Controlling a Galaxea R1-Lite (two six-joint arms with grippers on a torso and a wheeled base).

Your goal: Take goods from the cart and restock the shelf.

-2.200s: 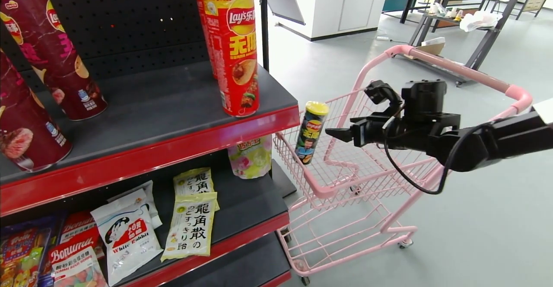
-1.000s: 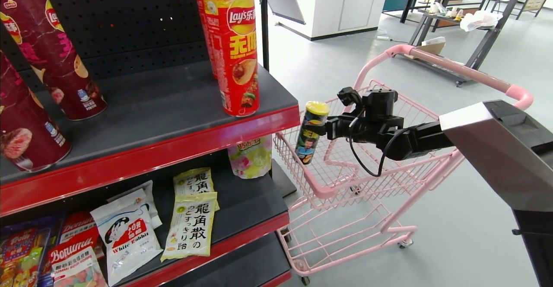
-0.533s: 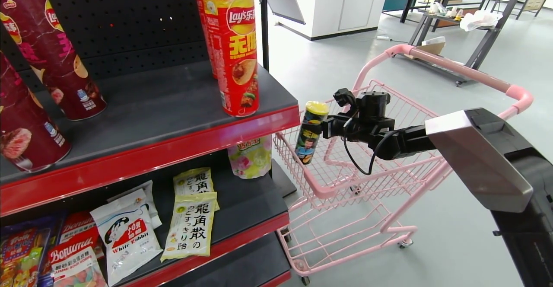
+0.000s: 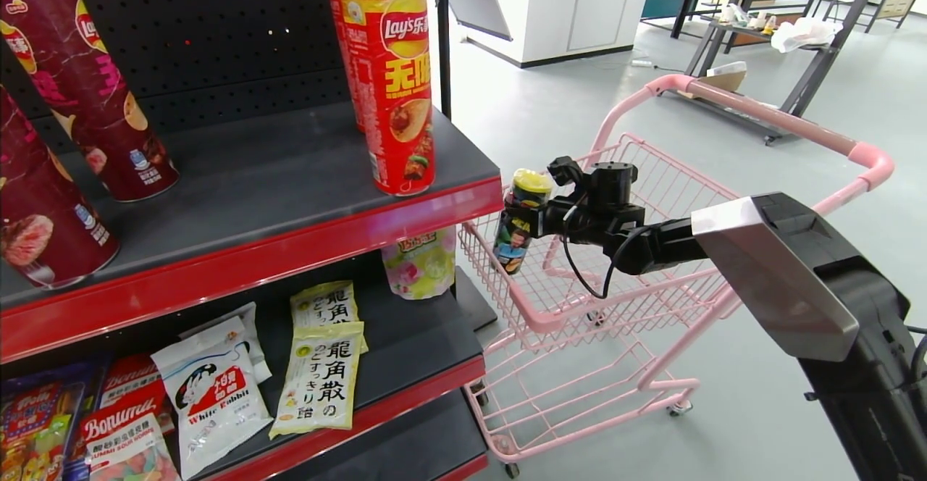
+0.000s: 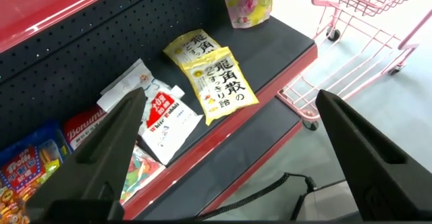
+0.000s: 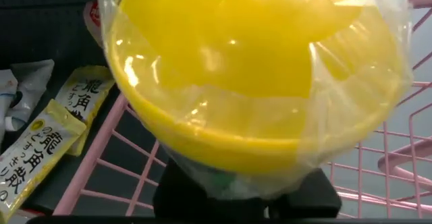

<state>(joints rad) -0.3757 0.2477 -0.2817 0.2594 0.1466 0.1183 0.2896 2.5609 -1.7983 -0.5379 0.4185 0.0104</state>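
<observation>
Chip can (image 4: 516,238) with a yellow lid stands tilted in the front corner of the pink cart (image 4: 536,318), just beside the red edge of the shelf (image 4: 290,169), in the head view. The right claw (image 4: 516,209) straddles the can just under the lid; it is clenched on it.

The right wrist view adds clear film wrapped over the lid (image 6: 256,69), with dark fingers (image 6: 310,197) beneath it.

The left wrist view has the left claw (image 5: 231,94) spread wide, released, above yellow candy packets (image 5: 219,86) lying on a lower shelf level.
</observation>
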